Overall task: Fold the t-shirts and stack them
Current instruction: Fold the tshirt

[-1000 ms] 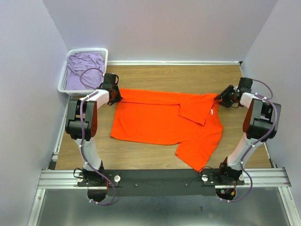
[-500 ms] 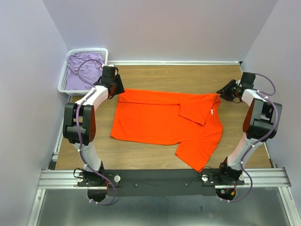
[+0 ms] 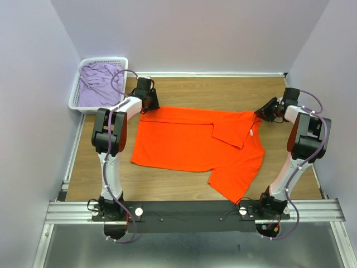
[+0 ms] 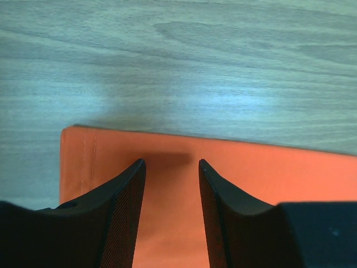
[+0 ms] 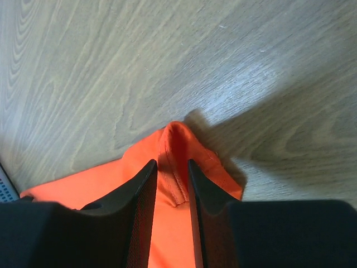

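Bare table beyond the orange t-shirt; basket blocks the far-left corner.

Matt cloth for orange tee and lilac tee, smooth faintly sheened wood grain on table, white plastic for basket.
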Tool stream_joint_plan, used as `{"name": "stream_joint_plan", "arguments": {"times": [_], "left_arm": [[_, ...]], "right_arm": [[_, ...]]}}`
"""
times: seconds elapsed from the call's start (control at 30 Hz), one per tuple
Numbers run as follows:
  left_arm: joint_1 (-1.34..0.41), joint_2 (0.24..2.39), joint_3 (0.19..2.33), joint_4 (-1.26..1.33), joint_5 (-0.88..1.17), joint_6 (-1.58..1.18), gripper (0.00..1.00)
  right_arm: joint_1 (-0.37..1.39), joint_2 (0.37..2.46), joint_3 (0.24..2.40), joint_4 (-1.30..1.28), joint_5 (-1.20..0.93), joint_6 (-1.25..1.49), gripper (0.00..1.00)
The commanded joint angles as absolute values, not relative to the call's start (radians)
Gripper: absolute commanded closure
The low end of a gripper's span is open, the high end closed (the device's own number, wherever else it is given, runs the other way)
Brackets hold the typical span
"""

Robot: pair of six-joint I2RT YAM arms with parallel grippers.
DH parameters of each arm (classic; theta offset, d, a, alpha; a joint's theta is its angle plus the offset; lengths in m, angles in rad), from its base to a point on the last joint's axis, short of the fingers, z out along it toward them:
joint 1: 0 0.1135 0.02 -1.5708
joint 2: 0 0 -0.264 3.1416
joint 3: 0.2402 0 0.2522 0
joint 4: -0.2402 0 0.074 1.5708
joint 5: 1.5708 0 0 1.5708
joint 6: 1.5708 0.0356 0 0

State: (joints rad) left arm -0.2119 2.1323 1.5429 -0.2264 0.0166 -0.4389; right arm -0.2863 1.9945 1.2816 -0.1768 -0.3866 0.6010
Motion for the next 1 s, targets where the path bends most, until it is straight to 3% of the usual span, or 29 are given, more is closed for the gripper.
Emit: {"name": "stream_joint_plan", "arguments": {"times": [0.0, 0.1, 0.33, 0.43, 0.8, 0.97], "left_arm": [[-0.213, 2.167, 1.575, -0.209, 0.034, -0.445, 0.50], [-0.215, 2.171, 1.568, -0.213, 0.019, -0.446, 0.51], [-0.213, 2.174, 1.571, -0.250, -0.020, -0.471, 0.52], [-0.213, 2.177, 1.574, -0.265, -0.025, -0.479, 0.52], [-0.201, 2.186, 1.586, -0.278, -0.029, -0.491, 0.53], [-0.201, 2.177, 1.594, -0.273, -0.012, -0.489, 0.52]], "right_arm": [[-0.287, 2.019, 1.282, -0.169, -0.405, 0.607, 0.65], [-0.285, 2.026, 1.281, -0.163, -0.413, 0.609, 0.65], [-0.290, 2.011, 1.261, -0.163, -0.354, 0.607, 0.88], [-0.304, 1.987, 1.253, -0.163, -0.322, 0.609, 0.94], [-0.325, 1.974, 1.233, -0.161, -0.262, 0.600, 0.94], [-0.325, 1.957, 1.261, -0.164, -0.300, 0.581, 0.78]]}}
